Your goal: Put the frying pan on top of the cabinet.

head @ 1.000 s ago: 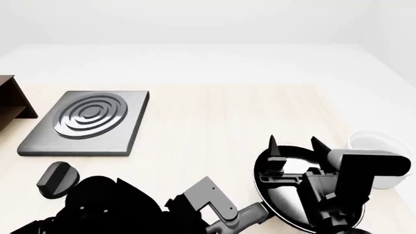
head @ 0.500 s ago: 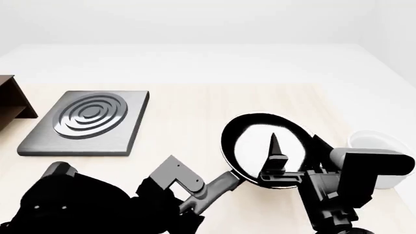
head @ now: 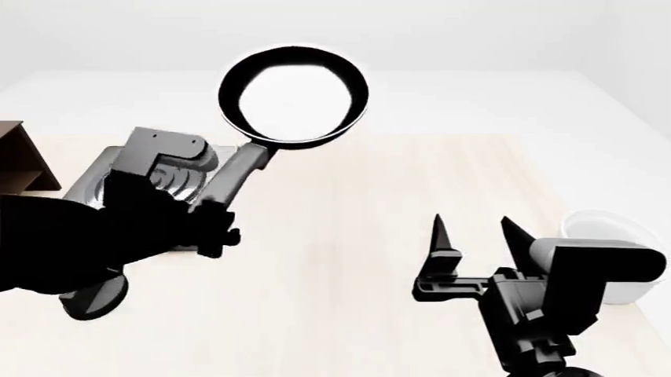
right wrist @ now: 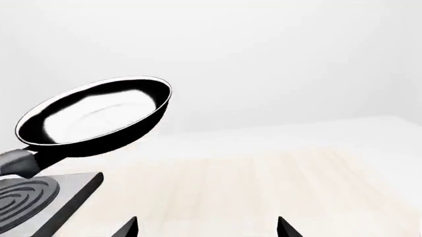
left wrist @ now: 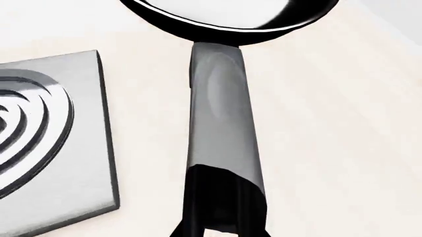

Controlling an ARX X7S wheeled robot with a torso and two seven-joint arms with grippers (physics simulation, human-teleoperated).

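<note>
Head view: left gripper [head: 215,206] pinches the frying pan [head: 294,96]'s smooth grey handle, glossy round bowl aloft; right gripper [head: 474,232]'s 2 pointed fingers spread, empty.

no readable text, labels, brands or numbers appear anywhere.

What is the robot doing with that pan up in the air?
The robot's left gripper is holding the frying pan by its long handle, up above the table and the grey hotplate. The brown cabinet, where the pan should go, peeks in at the far left with nothing seen on it. The right gripper is open and empty, near a white bowl.
</note>
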